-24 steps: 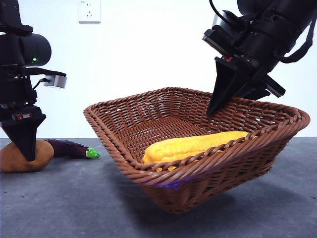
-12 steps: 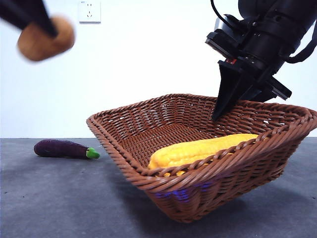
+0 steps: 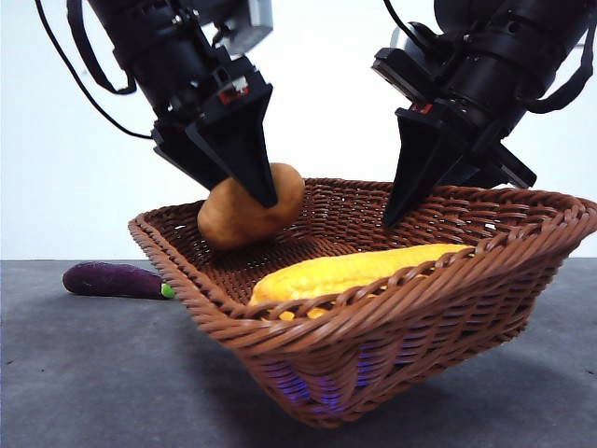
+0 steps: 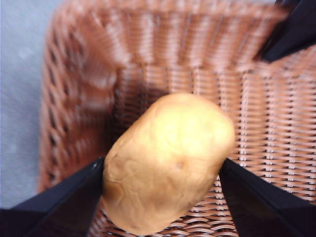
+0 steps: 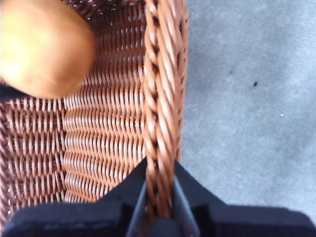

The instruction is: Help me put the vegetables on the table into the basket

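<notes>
Landmark: the basket [image 3: 392, 308], tilted, one side lifted off the counter [image 3: 93, 373].

- Eggplant [image 3: 114, 279]: lies on the counter just outside the basket's low end, not touching it, green stem toward the basket. Not yet collected. Judged light, slim and smooth-skinned, likely to roll; best taken across the thickest part of the body, not at the tapered stem.
- Left end effector [image 3: 244, 201]: above the low end of the basket, inside the rim line, clenched on the potato [image 3: 250, 207]. Left wrist view shows both jaws pressed on the potato's [image 4: 168, 160] flanks with basket weave below. The potato hangs clear of the basket floor. It looks rounded, matte and firm enough to keep its shape under the squeeze; the grip sits across the short axis, near the middle, which suits it.
- Corn [image 3: 359, 271]: lies lengthwise inside the basket, against the near wall. Done.
- Right end effector [image 3: 401, 201]: at the basket's raised far side. Right wrist view shows its jaws pinching the braided rim [image 5: 160, 123], wall between them. The wicker appears stiff and light, holding its shape when lifted by one edge.
</notes>
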Robot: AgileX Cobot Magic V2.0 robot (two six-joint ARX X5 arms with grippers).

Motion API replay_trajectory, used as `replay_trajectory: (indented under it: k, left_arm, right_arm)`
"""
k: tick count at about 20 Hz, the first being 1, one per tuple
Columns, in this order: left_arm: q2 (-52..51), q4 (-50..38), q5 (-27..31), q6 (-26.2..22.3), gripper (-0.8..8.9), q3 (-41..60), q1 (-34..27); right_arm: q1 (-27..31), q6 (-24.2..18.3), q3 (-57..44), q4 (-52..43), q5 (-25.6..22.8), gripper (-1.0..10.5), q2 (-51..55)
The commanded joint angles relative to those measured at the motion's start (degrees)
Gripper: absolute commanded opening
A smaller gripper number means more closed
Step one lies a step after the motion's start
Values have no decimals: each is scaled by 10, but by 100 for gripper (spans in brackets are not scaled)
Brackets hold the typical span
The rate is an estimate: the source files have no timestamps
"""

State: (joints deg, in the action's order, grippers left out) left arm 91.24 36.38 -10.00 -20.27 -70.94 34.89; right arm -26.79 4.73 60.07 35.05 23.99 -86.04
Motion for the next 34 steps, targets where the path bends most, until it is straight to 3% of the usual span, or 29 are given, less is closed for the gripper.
replay_trajectory:
  k: [1, 3, 4, 7, 17, 26, 29, 32, 34]
  left_arm:
    - [4, -2, -3, 6, -6, 2, 0]
    - [4, 2, -5, 6, 9, 2, 0]
    - [4, 4, -5, 6, 68, 2, 0]
    - [4, 4, -5, 11, 492, 2, 0]
    - [-8, 24, -9, 49, 512, -4, 1]
    - [-131, 75, 12, 58, 512, -65, -12]
    - [-163, 78, 81, 108, 512, -65, -52]
    - [-164, 81, 87, 184, 511, -65, -118]
    - [-153, 67, 88, 203, 508, -65, -153]
  right_arm:
    - [-2, 7, -3, -5, 7, -12, -1]
    - [-2, 7, -3, -7, 7, -12, -1]
    - [-2, 7, -3, -7, 7, -12, -1]
    - [-2, 7, -3, -7, 7, -12, -1]
    - [-2, 7, -3, -7, 7, -12, -1]
    - [-2, 6, -3, -5, 7, -12, -1]
    - [-2, 6, -3, -6, 7, -12, 0]
    - [3, 7, 5, -2, 7, -12, 7]
    - [19, 9, 15, 0, 5, -12, 22]
